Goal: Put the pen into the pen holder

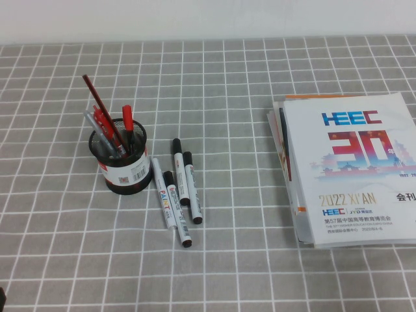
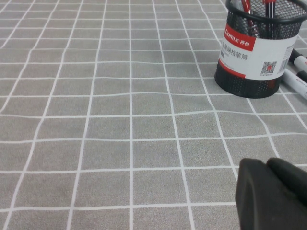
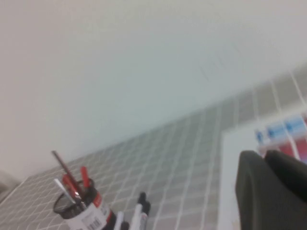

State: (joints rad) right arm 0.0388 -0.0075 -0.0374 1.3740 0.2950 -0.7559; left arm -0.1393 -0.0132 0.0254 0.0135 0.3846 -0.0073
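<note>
The pen [image 1: 192,190] lies flat on the table [image 1: 260,260], just right of the pen holder [image 1: 121,162]. Its long axis runs nearly straight away from you, cap at the far end. Your left tool [image 2: 271,187] sits low and nearer, while the right tool [image 3: 271,182] is raised. Both are closed.

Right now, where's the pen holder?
High view, left of centre: pen holder stands just left of loose markers. Low nearby: left claw; right claw raised by booklets.
</note>
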